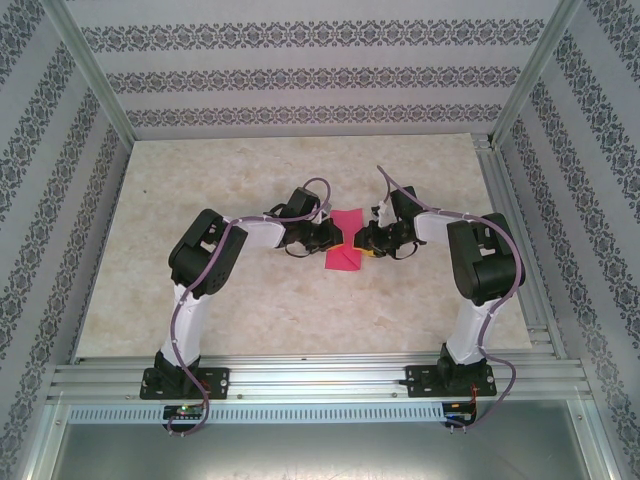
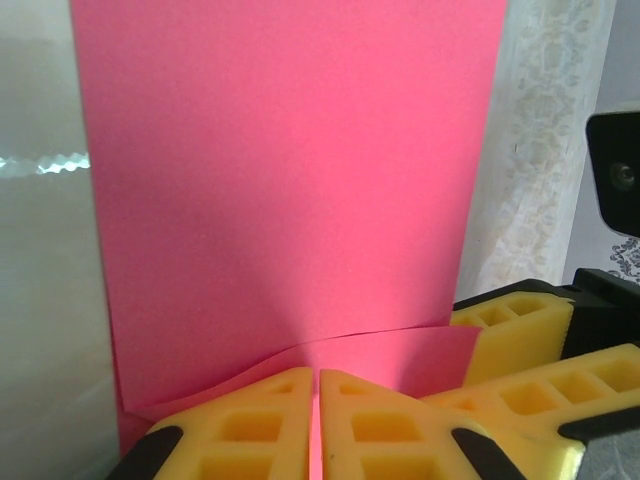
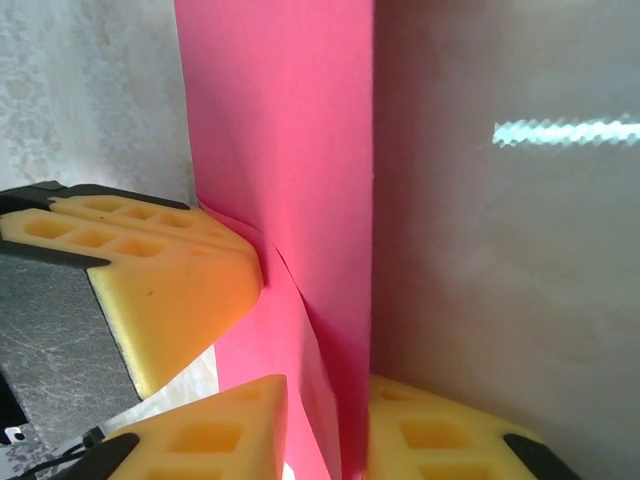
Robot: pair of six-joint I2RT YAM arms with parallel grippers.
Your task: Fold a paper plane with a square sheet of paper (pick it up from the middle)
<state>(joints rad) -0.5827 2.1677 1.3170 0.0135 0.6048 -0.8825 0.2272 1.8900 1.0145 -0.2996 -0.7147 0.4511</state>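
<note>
Masking pink paper [image 2: 290,180]: left end effector [image 2: 317,388]

Sheet of paper [image 1: 345,240]: thin, plain magenta-pink, sitting mid-table, roughly centred left to right.
- Not lying as single flat layer: doubled over, one flap overlapping main panel, flap edge curving slightly.
- From above, showing as bow-tie outline: narrowing at waist, widening toward far and near ends.
- Close up, surface looking smooth, long edges running straight.
- Contact with table: cannot tell.
- No dart shape yet.
</note>
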